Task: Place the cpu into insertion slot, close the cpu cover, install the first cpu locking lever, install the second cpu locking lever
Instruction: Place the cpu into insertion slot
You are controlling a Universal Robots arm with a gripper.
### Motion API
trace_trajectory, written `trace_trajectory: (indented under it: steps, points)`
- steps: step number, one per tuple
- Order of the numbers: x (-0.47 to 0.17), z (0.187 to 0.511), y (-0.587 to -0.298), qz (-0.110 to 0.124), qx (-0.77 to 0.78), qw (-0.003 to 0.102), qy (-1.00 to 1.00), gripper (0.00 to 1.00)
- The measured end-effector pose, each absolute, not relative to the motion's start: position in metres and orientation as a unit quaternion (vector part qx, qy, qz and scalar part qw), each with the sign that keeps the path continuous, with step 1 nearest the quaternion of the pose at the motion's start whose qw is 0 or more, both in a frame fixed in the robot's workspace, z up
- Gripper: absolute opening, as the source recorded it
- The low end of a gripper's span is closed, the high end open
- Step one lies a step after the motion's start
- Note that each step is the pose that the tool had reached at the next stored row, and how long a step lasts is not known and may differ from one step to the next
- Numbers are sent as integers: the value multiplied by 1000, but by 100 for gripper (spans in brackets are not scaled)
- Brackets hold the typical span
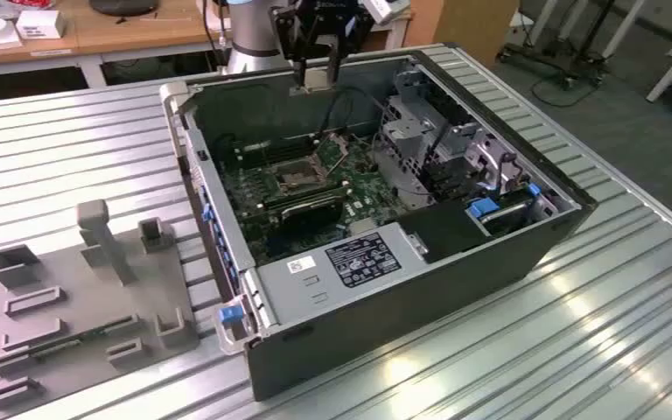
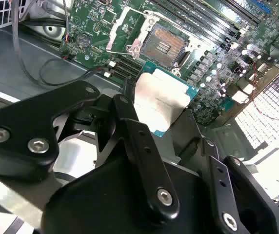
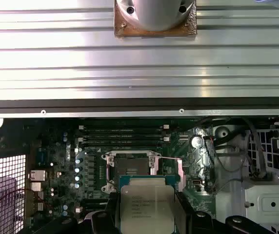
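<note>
Second wrist view — the claw [image 2: 158, 111] clamps the cpu [image 2: 161, 95] by its edges, above the uncovered insertion slot [image 2: 163, 46].

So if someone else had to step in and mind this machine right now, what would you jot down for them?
Gripper: shut on the cpu, held in the air over the back edge of the open computer case.
Insertion slot: empty, contacts bare, on the green motherboard.
Cpu cover: appears swung up beside the slot, not closed.
Done: the cpu is in the gripper, above the case.
Left: cpu not yet seated in the slot, cover not closed, neither locking-lever step done.
</note>
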State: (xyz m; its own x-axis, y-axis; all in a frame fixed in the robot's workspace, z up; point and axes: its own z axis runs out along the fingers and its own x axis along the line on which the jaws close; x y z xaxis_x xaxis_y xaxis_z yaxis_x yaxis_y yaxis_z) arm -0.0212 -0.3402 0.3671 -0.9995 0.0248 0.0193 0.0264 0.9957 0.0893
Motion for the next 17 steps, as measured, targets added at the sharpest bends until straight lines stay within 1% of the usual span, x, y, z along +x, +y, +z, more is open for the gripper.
trace_trajectory:
  steps: [17]
  points:
    - [-27,363,-340,-45,-13,9,-999,54]
